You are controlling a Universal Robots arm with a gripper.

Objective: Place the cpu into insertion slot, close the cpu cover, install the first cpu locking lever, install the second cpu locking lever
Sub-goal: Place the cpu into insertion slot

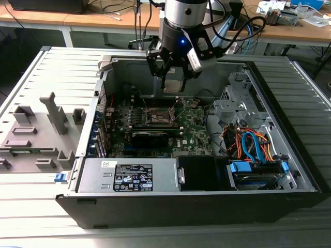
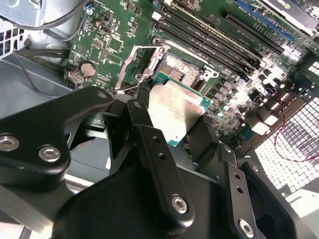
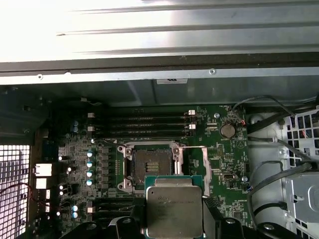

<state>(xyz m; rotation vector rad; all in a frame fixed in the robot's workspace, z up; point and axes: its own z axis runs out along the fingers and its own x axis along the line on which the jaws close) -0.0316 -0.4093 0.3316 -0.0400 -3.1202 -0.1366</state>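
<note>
Progress check: your claw point(image 1: 174, 76) is clamped on the cpu point(image 3: 174, 209), pinching it by two opposite edges, and it hangs inside the open case point(image 1: 207, 204). Below the claw and a bit ahead of the chip, the insertion slot point(image 3: 149, 167) sits bare and uncovered, nothing touching it. I'd say you're mid step one; seating, closing up and both latching steps are left.

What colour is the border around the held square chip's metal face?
Green; the small flat square silvery cpu shows it best in the second wrist view.
</note>
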